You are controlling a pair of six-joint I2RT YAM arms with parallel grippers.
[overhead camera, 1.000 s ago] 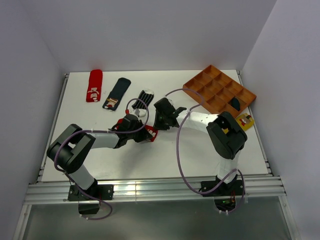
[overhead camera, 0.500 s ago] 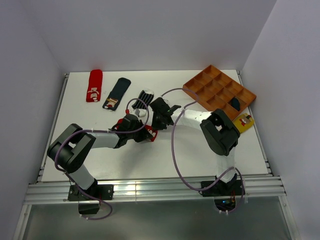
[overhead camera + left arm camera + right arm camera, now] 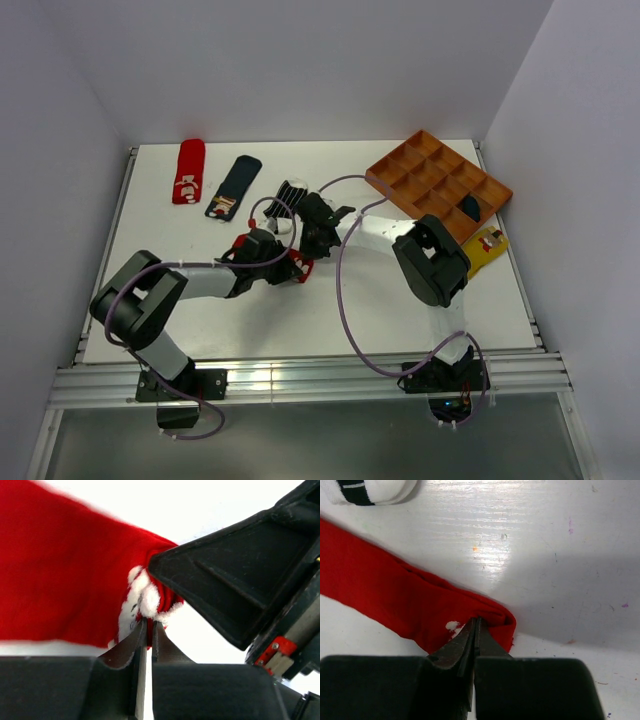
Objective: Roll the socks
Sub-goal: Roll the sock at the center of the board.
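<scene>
Socks await rolling on a white tabletop (image 3: 280, 320), and the red sock (image 3: 297, 268) near its middle is the one in hand. The left gripper (image 3: 149, 625) is pinched almost shut on that sock's white-marked edge. The right gripper (image 3: 476, 622), its jaws fully together, nips the doubled-over end of the same sock. The two grips sit just beside each other, and the right gripper's black body crowds the left wrist view. Judging by the fold, one grip pins the fabric so the other can turn the end over. The roll looks barely begun, since most of the sock lies flat and trails away under the left arm.

Six socks are in view. A second red sock (image 3: 188, 170) lies flat near the rear left corner, with a navy patched sock (image 3: 232, 187) beside it. A striped sock (image 3: 290, 192) lies just behind the grippers. All three look unrolled, probably queued for their turn. A dark sock (image 3: 470, 207) sits in one compartment of the single orange tray (image 3: 440, 170) at the rear right corner, likely a finished bundle. A mustard sock (image 3: 487, 243) rests on the tabletop against the tray's near side, by the right edge; whether it is rolled cannot be told.
</scene>
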